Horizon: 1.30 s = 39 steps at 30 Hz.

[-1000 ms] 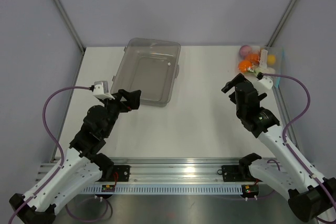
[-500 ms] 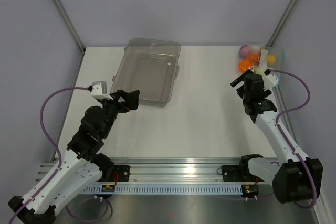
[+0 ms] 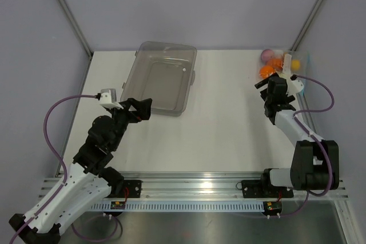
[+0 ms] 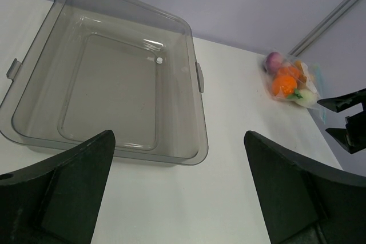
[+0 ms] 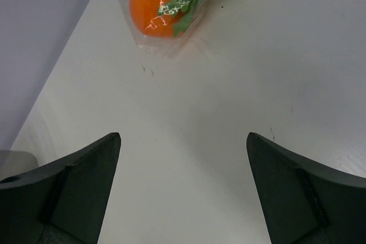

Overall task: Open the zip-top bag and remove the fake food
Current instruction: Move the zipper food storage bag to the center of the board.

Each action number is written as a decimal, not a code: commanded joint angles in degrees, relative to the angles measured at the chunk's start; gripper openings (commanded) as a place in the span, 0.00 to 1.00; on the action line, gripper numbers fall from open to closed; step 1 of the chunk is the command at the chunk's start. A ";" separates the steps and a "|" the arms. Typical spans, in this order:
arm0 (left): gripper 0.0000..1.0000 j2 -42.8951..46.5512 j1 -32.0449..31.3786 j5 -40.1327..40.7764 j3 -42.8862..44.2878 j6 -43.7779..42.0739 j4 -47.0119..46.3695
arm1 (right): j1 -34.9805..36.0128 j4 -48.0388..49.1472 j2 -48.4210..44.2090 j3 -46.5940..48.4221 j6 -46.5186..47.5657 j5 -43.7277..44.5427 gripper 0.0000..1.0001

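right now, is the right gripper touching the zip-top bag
Apart. In the right wrist view a strip of table lies between the zip-top bag and the right gripper, whose jaws stand open.

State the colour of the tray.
The tray is smoky grey, clearest from the left wrist.

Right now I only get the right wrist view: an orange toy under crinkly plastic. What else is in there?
Observer: The zip-top bag also holds a round purple piece at its far end.
Operator: Where does it lie?
Observer: In the far right corner of the table, beside the frame post.
Operator: And the other arm?
Observer: The left gripper hangs open at the near edge of a smoky-grey tray, across the table from the bag.
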<state>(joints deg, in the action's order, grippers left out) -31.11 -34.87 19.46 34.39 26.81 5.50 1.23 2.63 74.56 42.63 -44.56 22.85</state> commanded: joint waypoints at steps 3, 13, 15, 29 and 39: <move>0.99 0.35 -0.28 -0.65 0.24 -0.79 -2.69 | -5.89 6.41 8.22 7.64 -4.48 -2.72 0.99; 0.99 -0.97 -0.28 -1.18 -0.11 -0.26 -3.21 | -13.36 10.45 24.55 15.20 -10.72 -9.48 0.99; 0.99 -0.70 -0.28 -1.09 -0.20 -0.18 -3.12 | -14.85 13.88 26.76 15.99 -11.78 -11.76 0.99; 0.99 0.79 -0.28 0.05 -0.99 -0.18 -3.39 | -15.91 26.88 36.79 17.31 -14.95 -12.39 1.00; 0.99 0.62 -0.28 -0.21 -0.99 -0.62 -3.65 | -15.91 33.05 37.76 17.57 -13.37 -12.39 0.99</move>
<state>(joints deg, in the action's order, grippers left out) -30.74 -34.87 19.07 33.54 26.83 5.04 -14.59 32.05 111.63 57.84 -58.94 10.39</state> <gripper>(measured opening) 0.988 0.993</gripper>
